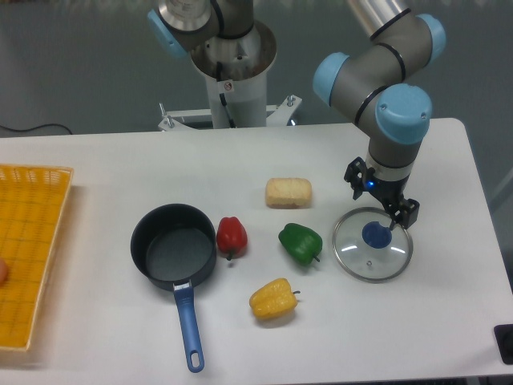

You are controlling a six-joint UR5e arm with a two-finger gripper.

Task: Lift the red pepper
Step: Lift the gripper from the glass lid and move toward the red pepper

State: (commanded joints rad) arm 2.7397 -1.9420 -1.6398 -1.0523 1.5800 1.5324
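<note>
A yellow mesh basket (32, 200) sits at the table's left edge, a pale rounded object just poking in at its cut-off side, too little of it showing to name. Next comes a dark saucepan (172, 245) with a blue handle, its bowl holding nothing. The red pepper (232, 236) rests on the white table (104, 160) just beside the pan's right rim, stem down toward the camera, untouched. To its right lie a green pepper (300, 243), a yellow pepper (273, 298) nearer the front edge and a beige sponge-like block (288, 192) behind them. Farther right, the gripper (382, 215) hangs low over a glass lid (373, 255), directly above its blue knob; whether the fingers are spread or pressed together cannot be told from this angle. The pickup appears not yet begun: the arm stands well apart from the red pepper, with the green one lying between, so the reach, the grasp and the lift all seem left to do.
</note>
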